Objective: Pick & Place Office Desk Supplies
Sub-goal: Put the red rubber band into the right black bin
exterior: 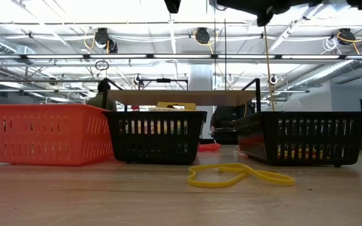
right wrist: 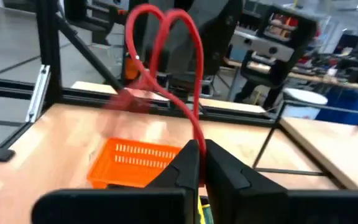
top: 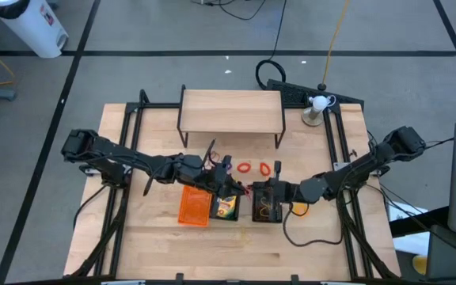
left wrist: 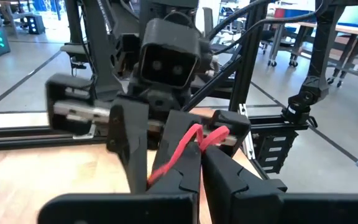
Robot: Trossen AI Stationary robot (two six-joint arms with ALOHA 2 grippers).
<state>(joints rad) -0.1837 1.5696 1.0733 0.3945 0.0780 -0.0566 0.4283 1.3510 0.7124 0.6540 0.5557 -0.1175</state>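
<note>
No text, label, brand, number or sign could be read in any view; the print on the crayon box (top: 226, 207) in the middle tray was too small.

So the three mesh trays (top: 232, 206) sit in a row near the middle of the table (top: 157, 245), and I'll place everything off the middle tray (top: 225, 207). One tray (top: 194, 206) is touching it on the left, and the third (top: 266, 203) is just to its right. A crayon box (top: 226, 209) lies in the middle tray. Behind it, a couple of rubber-band loops (top: 253, 169) lie on the table, and further back stands a small raised shelf (top: 231, 110). Another loop (exterior: 237, 176) lies in front.
</note>
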